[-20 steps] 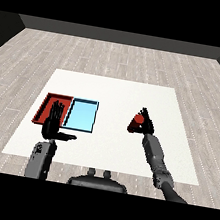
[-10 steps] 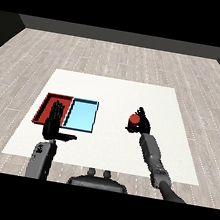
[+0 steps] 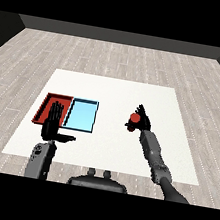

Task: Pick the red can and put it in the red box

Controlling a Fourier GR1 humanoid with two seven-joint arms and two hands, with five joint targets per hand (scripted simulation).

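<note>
leftward since a second ago, right hand [image 3: 141, 121] open beside red can [image 3: 134, 118]; left hand [image 3: 53, 125] spread flat.

The black right hand [image 3: 141, 121] covers the right side of the small red cylindrical can [image 3: 134, 118], so only the can's left part and top show; whether the can's base touches the white tabletop [image 3: 115, 90] cannot be told. The can is too small for any label to be read. The black left hand [image 3: 53, 125], raised with straight fingers [image 3: 56, 110], hides the near right corner of the flat red tray [image 3: 47, 104] and part of its floor. Both grey forearms are cut off by the lower band, the right forearm [image 3: 157, 158] near the corner.
</note>
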